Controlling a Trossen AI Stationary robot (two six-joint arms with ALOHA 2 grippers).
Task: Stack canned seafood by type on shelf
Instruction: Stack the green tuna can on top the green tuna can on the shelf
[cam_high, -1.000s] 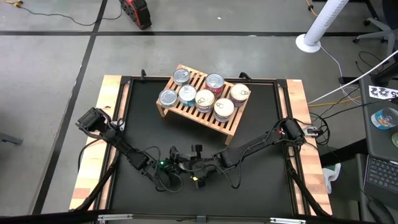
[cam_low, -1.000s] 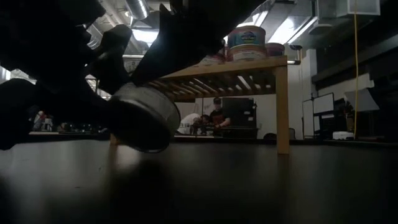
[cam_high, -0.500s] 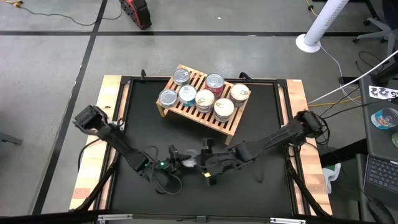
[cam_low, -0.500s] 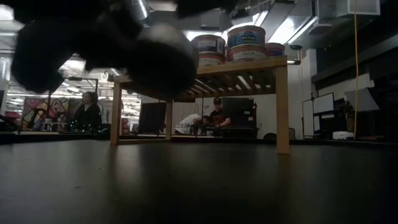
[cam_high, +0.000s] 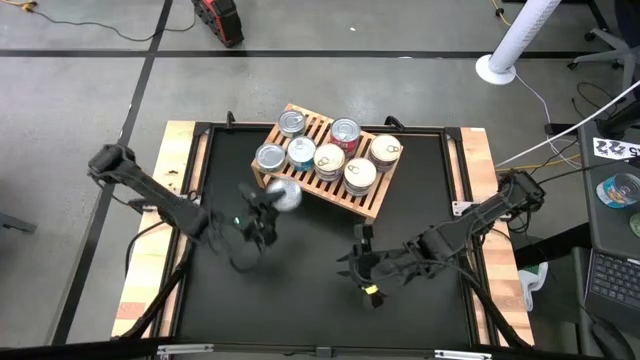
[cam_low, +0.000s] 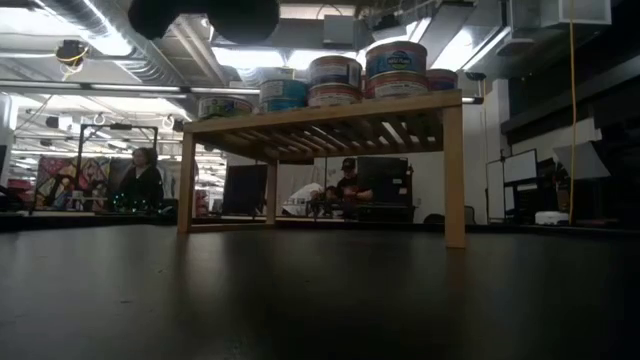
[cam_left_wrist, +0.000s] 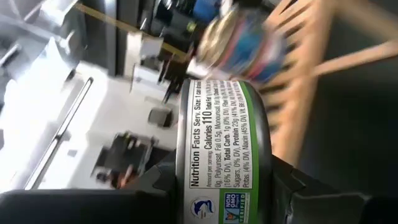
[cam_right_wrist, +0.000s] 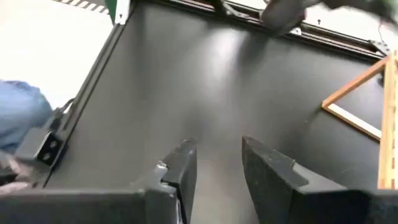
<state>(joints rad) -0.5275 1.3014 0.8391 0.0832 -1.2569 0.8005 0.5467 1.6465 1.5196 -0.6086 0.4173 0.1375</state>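
Standing on a matte black table (cam_high: 300, 300) with pale wooden edges, the shelf (cam_high: 325, 185) is a low rack of light slats on short legs. Several round flat tins (cam_high: 345, 133) with shiny pull-tab lids sit on it. The left gripper (cam_high: 268, 208), just beside the shelf's front edge, pinches one more tin (cam_left_wrist: 222, 149), whose paper label shows nutrition text and a green band. The right gripper (cam_right_wrist: 214, 165) hovers over bare table, its dark fingers spread and holding nothing. Behind is a workshop with people.
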